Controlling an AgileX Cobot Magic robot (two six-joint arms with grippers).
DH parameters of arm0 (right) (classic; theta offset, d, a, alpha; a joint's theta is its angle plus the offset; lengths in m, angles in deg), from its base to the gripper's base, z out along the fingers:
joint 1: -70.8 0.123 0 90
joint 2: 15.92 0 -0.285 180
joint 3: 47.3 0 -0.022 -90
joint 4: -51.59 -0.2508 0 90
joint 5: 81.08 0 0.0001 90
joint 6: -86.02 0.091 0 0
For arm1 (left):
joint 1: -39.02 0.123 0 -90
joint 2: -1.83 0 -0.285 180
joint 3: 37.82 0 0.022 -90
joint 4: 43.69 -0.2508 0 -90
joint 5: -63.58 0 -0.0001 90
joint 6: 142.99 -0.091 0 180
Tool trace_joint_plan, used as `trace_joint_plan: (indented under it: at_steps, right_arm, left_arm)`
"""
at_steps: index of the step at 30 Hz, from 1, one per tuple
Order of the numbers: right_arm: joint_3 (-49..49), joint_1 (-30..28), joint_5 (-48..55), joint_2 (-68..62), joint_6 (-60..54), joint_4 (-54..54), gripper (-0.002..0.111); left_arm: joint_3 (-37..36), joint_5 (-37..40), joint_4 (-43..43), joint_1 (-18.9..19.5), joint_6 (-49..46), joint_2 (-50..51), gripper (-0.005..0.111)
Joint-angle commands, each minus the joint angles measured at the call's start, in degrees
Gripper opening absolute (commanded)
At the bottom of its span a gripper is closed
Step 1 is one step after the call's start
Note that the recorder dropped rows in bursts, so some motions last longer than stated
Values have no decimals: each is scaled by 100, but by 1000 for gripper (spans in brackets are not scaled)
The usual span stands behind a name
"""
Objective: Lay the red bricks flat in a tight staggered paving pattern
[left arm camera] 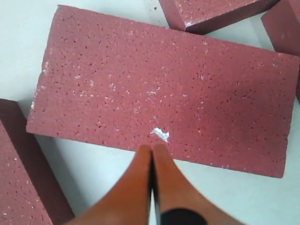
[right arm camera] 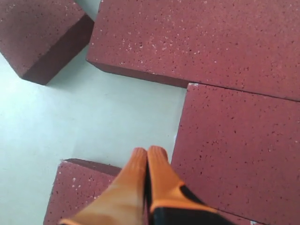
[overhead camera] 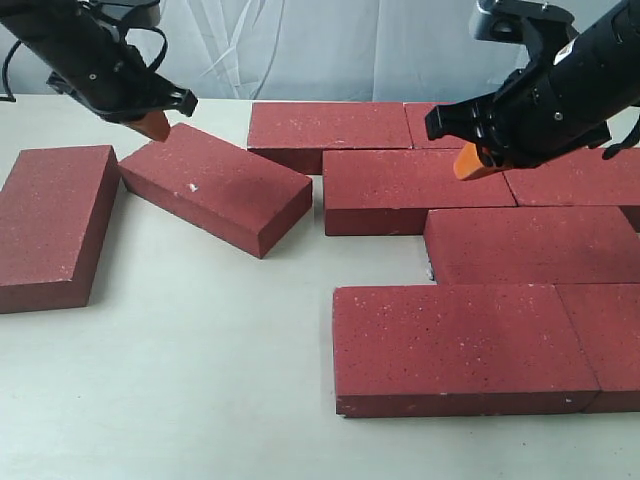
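Several dark-red bricks lie flat on the pale table. On the right they form staggered rows: a back brick, a second-row brick, a third-row brick and a front brick. Two lie loose on the left: an angled brick with a white chip and another at the far left. My left gripper is shut and empty, its tips well above the chipped brick. My right gripper is shut and empty, hovering over the second row.
The table shows bare surface at the front left and in a gap between the loose bricks and the rows. A pale curtain hangs behind. More bricks run off the right edge.
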Motion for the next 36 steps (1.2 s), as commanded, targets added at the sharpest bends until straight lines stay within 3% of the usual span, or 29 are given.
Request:
trace_joint_plan:
  at_steps: [1, 9, 16, 24, 36]
  right_arm:
    - [48, -21, -133, 58, -40, -18, -1]
    - [48, -21, -173, 58, -40, -18, -1]
    - [48, -21, -307, 58, -40, -18, -1]
    - [48, -21, -377, 48, -40, -18, -1]
    - [48, -21, -377, 48, -40, -30, -1]
  left_arm:
    - [241, 214, 46, -24, -48, 246, 0]
    - [658, 179, 75, -24, -48, 897, 0]
    - [671, -310, 391, -24, -643, 1067, 0]
    - [649, -804, 450, -24, -667, 1093, 0]
    - [646, -274, 582, -24, -667, 1549, 0]
